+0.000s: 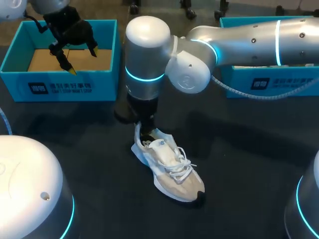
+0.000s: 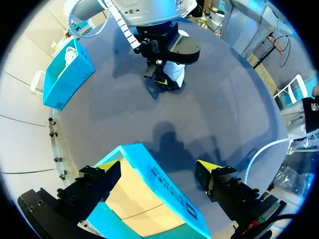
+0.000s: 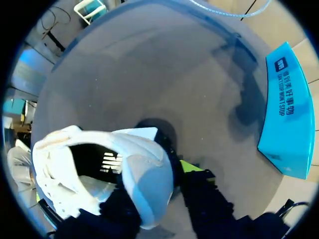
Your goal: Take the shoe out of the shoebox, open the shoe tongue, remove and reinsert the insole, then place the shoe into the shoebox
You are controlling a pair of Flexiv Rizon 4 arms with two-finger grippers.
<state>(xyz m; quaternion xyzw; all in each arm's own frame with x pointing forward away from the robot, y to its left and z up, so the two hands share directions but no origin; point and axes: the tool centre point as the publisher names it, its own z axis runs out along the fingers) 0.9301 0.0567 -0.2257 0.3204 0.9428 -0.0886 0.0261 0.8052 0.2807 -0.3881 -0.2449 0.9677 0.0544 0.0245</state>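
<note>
Our right claw (image 1: pixel 145 130) pinches the heel of the shoe (image 1: pixel 172 167) on the surface (image 1: pixel 239 149), outside the shoebox (image 1: pixel 60 88) over which our left claw (image 1: pixel 82 60) hangs wide, so we judge carrying the shoe to the other box is in hand, leaving that left claw where it is.

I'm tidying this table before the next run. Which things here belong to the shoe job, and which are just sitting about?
Job:
white sneaker
open, empty blue shoebox
right pincer, gripping the sneaker's heel
left pincer, open, above the shoebox
second blue box, partly hidden, with a shoe already in it

Lying about:
nothing
</note>
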